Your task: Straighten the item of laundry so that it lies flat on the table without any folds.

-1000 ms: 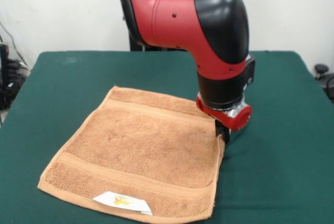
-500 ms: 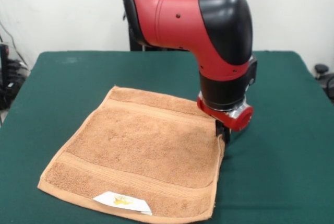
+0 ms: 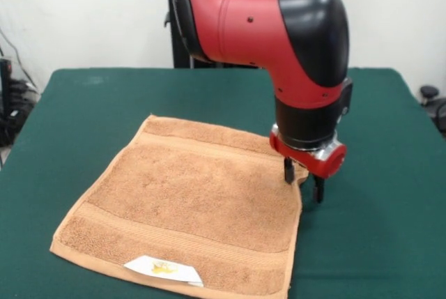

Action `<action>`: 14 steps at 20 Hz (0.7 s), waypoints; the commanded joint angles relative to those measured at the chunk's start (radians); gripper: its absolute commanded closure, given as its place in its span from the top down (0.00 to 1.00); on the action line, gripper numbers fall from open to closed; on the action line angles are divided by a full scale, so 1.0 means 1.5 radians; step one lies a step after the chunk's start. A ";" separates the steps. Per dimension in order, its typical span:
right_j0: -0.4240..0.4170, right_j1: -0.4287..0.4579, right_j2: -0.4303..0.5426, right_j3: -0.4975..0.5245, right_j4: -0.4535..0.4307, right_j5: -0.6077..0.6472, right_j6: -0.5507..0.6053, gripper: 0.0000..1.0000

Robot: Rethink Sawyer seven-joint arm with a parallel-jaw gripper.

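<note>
Nearly done: terry towel (image 3: 188, 208) spread flat on table (image 3: 83, 118), gripper (image 3: 303, 182) parted, empty, straddling the far right corner.

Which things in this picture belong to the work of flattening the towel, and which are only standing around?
Belonging to the job:
- orange-tan terry towel, lying spread out
- green table under it
- tool, open, astride the towel's right edge near the far corner

Only standing around:
- dark equipment at the left edge
- black object at the right edge
- white wall behind
</note>
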 commanded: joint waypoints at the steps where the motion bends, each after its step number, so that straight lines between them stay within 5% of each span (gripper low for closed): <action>1: 0.015 0.091 0.036 -0.003 0.010 -0.143 0.120 1.00; 14: -0.003 0.085 0.054 0.009 0.014 -0.153 0.113 1.00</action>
